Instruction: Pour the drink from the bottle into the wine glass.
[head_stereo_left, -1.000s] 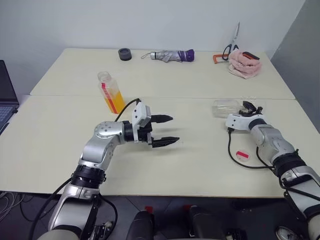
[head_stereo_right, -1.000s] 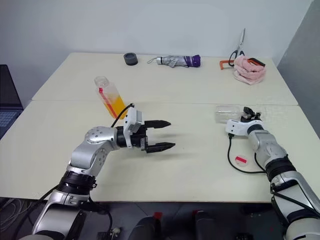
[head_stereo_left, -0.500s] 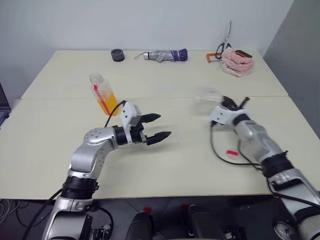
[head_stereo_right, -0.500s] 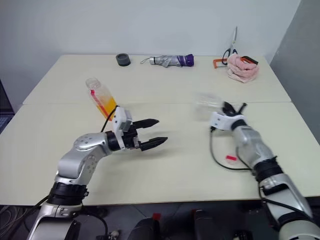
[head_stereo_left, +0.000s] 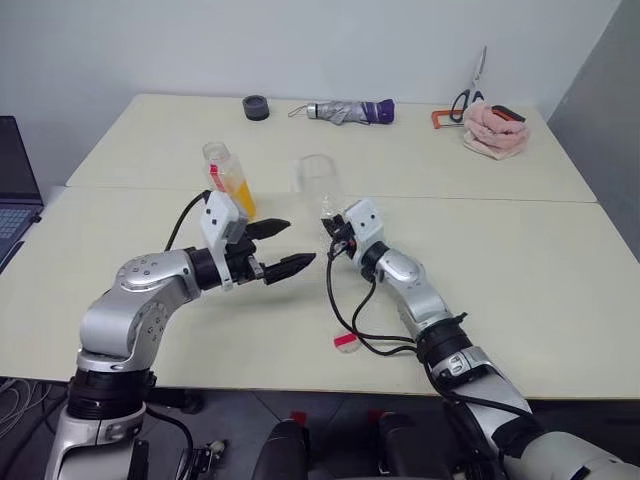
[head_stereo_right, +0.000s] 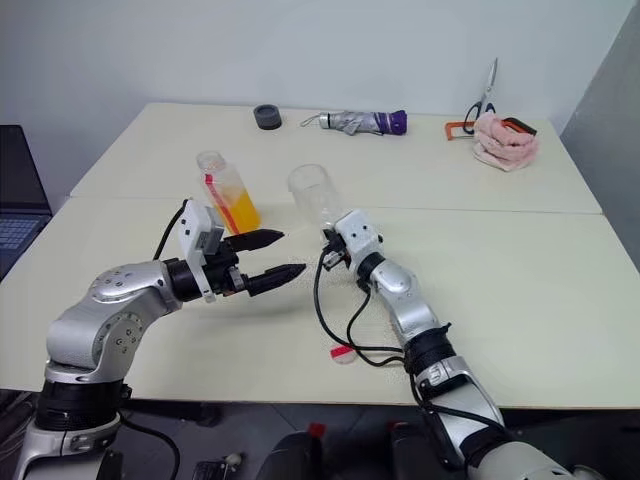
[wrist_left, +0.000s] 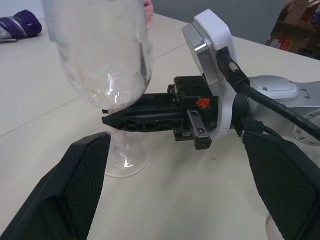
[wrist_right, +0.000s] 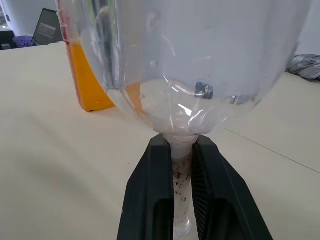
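The wine glass (head_stereo_left: 318, 181) is held upright, clear, with nothing in it. My right gripper (head_stereo_left: 328, 235) is shut on its stem (wrist_right: 182, 197), just under the bowl. The bottle (head_stereo_left: 228, 180) stands just left of the glass, roughly half full of the orange drink (wrist_right: 89, 80), with a red strip down its side. My left gripper (head_stereo_left: 300, 241) hovers open in front of the bottle, pointing at the glass. Its fingers (wrist_left: 85, 185) are spread wide and hold nothing.
Along the far table edge lie a black round object (head_stereo_left: 255, 106), a folded umbrella (head_stereo_left: 350, 110), scissors (head_stereo_left: 470, 88) and a pink cloth (head_stereo_left: 495, 128). A laptop (head_stereo_left: 15, 190) sits at far left. A black cable (head_stereo_left: 345, 310) trails under my right arm, and a small clear lid with a red strip lies on the table.
My right gripper has carried the wine glass from the right side of the table over to beside the bottle, turning it from lying sideways to upright. The left gripper drew back slightly, still open.
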